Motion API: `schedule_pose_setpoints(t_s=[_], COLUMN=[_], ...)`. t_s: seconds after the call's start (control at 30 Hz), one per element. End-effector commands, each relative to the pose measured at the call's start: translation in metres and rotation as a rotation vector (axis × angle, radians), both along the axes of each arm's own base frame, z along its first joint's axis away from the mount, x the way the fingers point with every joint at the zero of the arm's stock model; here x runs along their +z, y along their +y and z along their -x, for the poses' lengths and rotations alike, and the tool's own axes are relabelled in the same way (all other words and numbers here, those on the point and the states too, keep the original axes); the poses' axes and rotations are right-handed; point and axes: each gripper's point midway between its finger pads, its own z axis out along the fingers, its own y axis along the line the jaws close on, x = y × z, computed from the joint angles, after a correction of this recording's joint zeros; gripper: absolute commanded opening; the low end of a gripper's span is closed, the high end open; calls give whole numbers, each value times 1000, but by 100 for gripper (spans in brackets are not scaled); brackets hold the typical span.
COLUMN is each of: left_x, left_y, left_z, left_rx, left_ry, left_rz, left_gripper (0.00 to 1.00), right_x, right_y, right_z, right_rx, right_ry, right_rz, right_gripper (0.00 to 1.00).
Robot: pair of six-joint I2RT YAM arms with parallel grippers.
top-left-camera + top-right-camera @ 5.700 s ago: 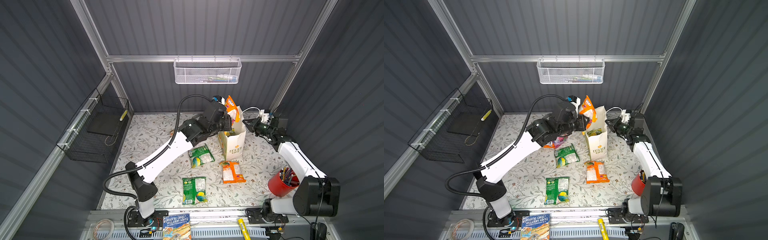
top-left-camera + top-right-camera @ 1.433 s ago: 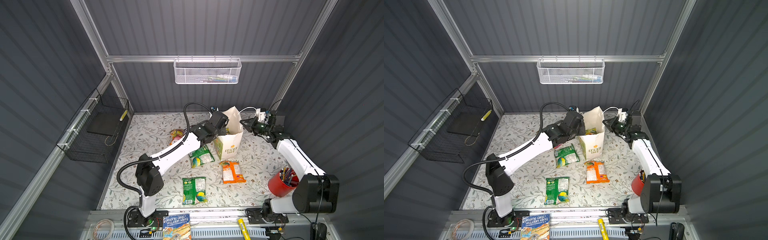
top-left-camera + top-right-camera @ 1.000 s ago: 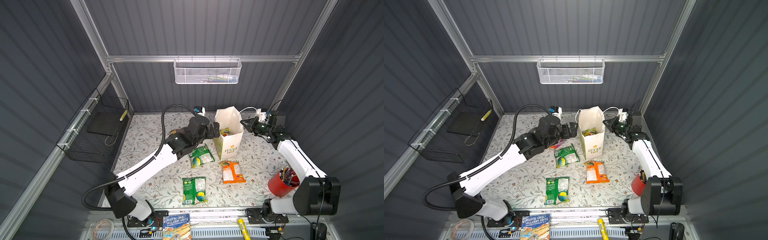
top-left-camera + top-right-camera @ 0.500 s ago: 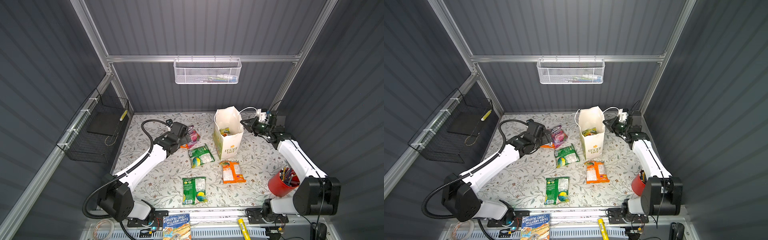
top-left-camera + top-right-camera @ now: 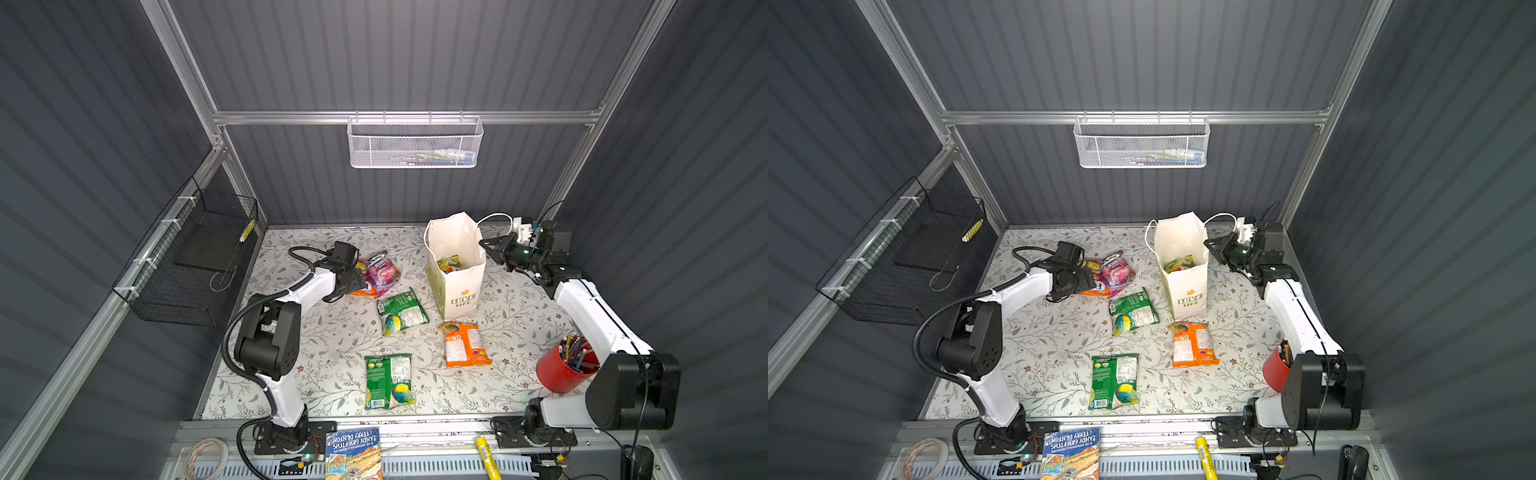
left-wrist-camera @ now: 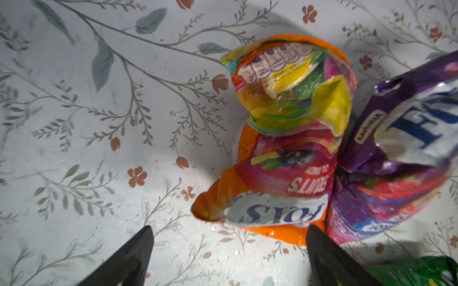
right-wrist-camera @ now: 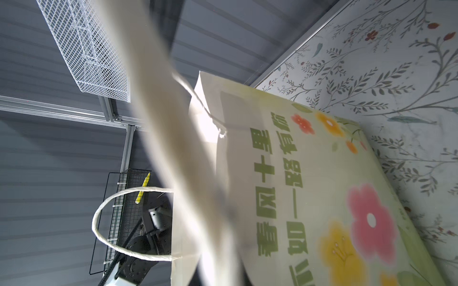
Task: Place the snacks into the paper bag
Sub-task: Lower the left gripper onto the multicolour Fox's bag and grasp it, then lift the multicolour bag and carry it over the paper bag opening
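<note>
Orange Fox's packet [image 6: 285, 173] sits against the magenta packet [image 6: 386, 193], left gripper [image 6: 229, 226] spread wide over it, holding nothing. Right gripper [image 5: 487, 248] clamps the rim of the upright paper bag [image 5: 457, 286]

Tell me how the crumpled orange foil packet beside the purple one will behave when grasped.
The crumpled orange foil packet is creased and puffy, so it will probably flex, not stay stiff. Its glossy film may slip.

White paper bag [image 5: 457, 291], "LOVE LIFE" print, stands upright and open at rear of bench [image 5: 332, 332]; yellow-green packet [image 5: 449, 264] inside. Lying on bench: magenta packet [image 5: 383, 272] overlapping orange packet [image 5: 363, 292] at left; green packet [image 5: 401, 312], second orange packet [image 5: 463, 344] and second green packet [image 5: 388, 380] nearer front.
</note>
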Motion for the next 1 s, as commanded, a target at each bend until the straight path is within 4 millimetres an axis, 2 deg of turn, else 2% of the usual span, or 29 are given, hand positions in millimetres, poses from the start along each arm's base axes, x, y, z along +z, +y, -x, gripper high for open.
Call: schedule_pose_setpoints(t_s=[0.0, 0.17, 0.33, 0.4, 0.5, 0.57, 0.63, 0.7, 0.83, 0.97], left_x=[4, -13, -16, -16, -14, -13, -11, -8, 6, 30], left_y=[-11, -13, -11, -13, -18, -20, -21, -23, -25, -23], left_z=[-19, -21, -24, -25, -26, -27, -26, -25, -22, -17], left_rx=[-54, -32, -16, -21, -25, -20, -16, -14, 8, 30], left_ry=[-34, -17, -38, -47, -57, -62, -60, -63, -88, -132], left_rz=[30, 40, 43, 56, 84, 96, 109, 128, 170, 205], left_gripper=[93, 85, 73, 66, 49, 32, 23, 13, 0, 0], right_x=[26, 24, 23, 23, 21, 20, 20, 18, 19, 20], right_y=[6, 6, 6, 6, 5, 5, 5, 5, 6, 6], right_z=[-1, -2, -2, -2, -2, -3, -3, -3, -3, -3], right_rx=[37, 38, 36, 34, 29, 28, 29, 27, 30, 29], right_ry=[-99, -95, -92, -93, -89, -86, -88, -85, -84, -88], right_rz=[-27, -29, -29, -28, -26, -28, -32, -33, -38, -41], right_gripper=[0, 0, 0, 0, 0, 0, 0, 0, 0, 0])
